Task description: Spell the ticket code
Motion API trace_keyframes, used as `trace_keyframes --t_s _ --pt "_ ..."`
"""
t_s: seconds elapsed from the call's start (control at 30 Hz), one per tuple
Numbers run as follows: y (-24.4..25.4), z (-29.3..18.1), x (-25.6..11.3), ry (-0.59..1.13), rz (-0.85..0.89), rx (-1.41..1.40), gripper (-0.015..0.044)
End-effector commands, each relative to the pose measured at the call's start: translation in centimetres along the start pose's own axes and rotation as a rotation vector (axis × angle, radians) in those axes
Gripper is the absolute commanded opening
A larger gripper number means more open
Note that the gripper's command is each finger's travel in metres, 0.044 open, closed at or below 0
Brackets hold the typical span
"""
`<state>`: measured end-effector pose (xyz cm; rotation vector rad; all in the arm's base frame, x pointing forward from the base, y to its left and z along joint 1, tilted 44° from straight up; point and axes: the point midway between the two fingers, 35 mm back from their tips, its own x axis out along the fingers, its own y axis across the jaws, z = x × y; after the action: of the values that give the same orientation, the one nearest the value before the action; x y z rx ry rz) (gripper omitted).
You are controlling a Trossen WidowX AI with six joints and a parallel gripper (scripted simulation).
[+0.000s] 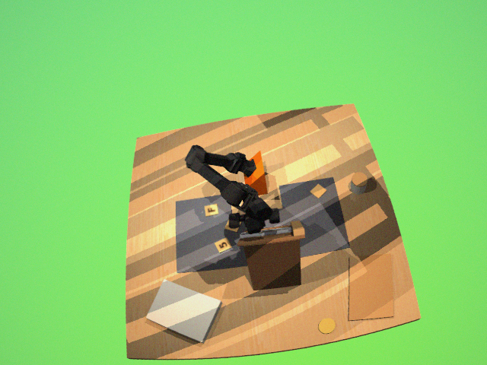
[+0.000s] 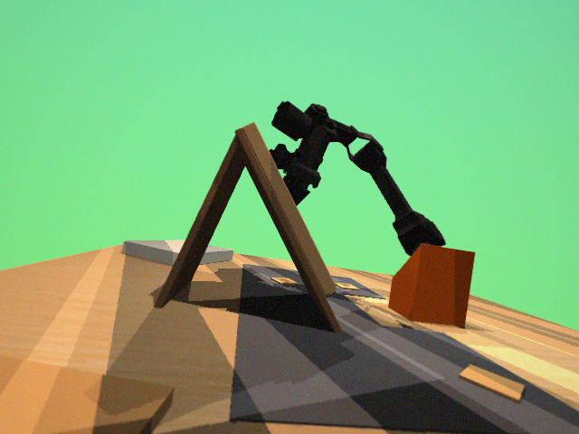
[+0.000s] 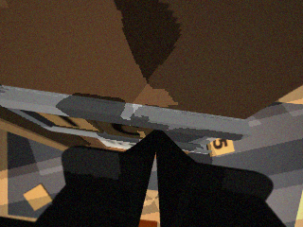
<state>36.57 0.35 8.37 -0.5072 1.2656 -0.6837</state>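
Note:
The A-shaped board (image 1: 275, 267) (image 2: 289, 224) (image 3: 62, 47) stands on the counter, with the grey rail (image 3: 213, 125) across its face. In the wrist view two tiles sit in the rail: one (image 3: 71, 122) in shade, letter unclear, and one with a curved letter (image 3: 124, 130) beside my fingertips. My gripper (image 3: 157, 133) is shut and empty, its tips at the rail. The ticket (image 3: 113, 143) below is mostly hidden, unreadable. The 5 tile (image 1: 223, 245) (image 3: 222, 148) and F tile (image 1: 211, 209) lie on the dark mat (image 1: 189, 259), with another tile (image 1: 233, 226) partly hidden by the arm.
A blank-looking tile (image 1: 318, 191) (image 2: 491, 382) (image 3: 38, 197) lies on the mat's other side. An orange block (image 1: 256, 172) (image 2: 432, 285) stands by the arm's base. A cylinder (image 1: 358, 182), pale slab (image 1: 183, 310) (image 2: 210, 253), yellow disc (image 1: 326, 325) and flat wooden slab (image 1: 370, 287) surround the board.

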Motion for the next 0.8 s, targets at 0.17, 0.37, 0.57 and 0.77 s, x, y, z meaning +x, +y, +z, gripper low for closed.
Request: trace_keyframes --t_s 0.17,0.37,0.57,0.77 --pt "0.32 -0.06 0.10 0.001 -0.002 0.004 0.0000" --pt "0.52 -0.02 0.09 0.001 -0.002 0.004 0.0000" --pt "0.72 0.06 0.04 0.001 -0.002 0.004 0.0000" --pt "0.92 0.14 -0.02 0.001 -0.002 0.004 0.0000"
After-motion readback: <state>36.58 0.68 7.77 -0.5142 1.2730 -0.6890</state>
